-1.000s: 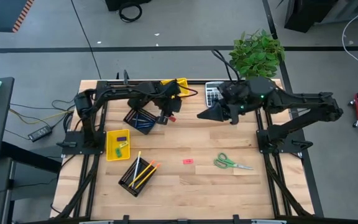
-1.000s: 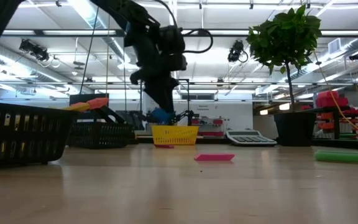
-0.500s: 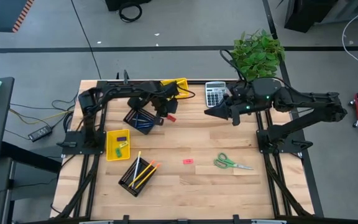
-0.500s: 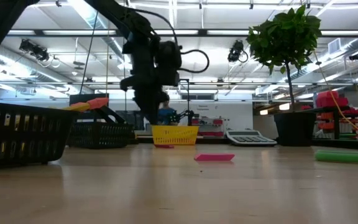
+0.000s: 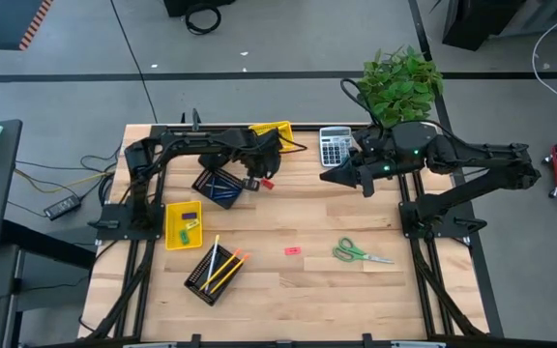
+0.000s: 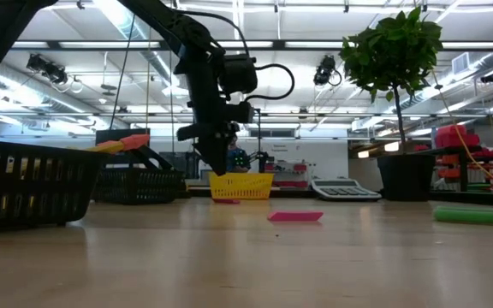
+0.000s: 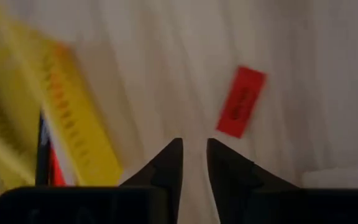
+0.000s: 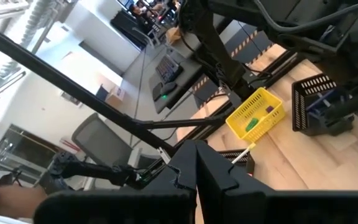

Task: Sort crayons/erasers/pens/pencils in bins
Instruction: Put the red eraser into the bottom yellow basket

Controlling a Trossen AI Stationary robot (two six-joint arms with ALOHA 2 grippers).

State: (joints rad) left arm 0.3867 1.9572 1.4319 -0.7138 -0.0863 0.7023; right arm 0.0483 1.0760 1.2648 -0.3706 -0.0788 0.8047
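Note:
My left gripper (image 5: 257,176) points steeply down over the far part of the table, its fingers a narrow gap apart with nothing between them (image 7: 194,158). A red eraser (image 7: 241,102) lies flat on the wood just beside it (image 5: 267,182). A yellow bin (image 7: 73,124) stands close by at the far edge (image 5: 278,130). A black mesh bin (image 5: 219,187) with blue and dark sticks sits to the gripper's left. My right gripper (image 5: 324,177) hangs shut, high above the table, with nothing in it (image 8: 195,155).
A second yellow bin (image 5: 184,222) holds small erasers. A black mesh bin (image 5: 211,274) near the front holds yellow and orange pencils. A pink eraser (image 5: 292,250) and green-handled scissors (image 5: 361,254) lie on the open wood. A calculator (image 5: 334,145) and a potted plant (image 5: 401,82) stand at the far right.
My left gripper has sunk a little toward the table and tipped, staying between the black mesh bin and the far yellow bin. My right gripper has drawn back a little toward the table's right edge and tipped, staying shut.

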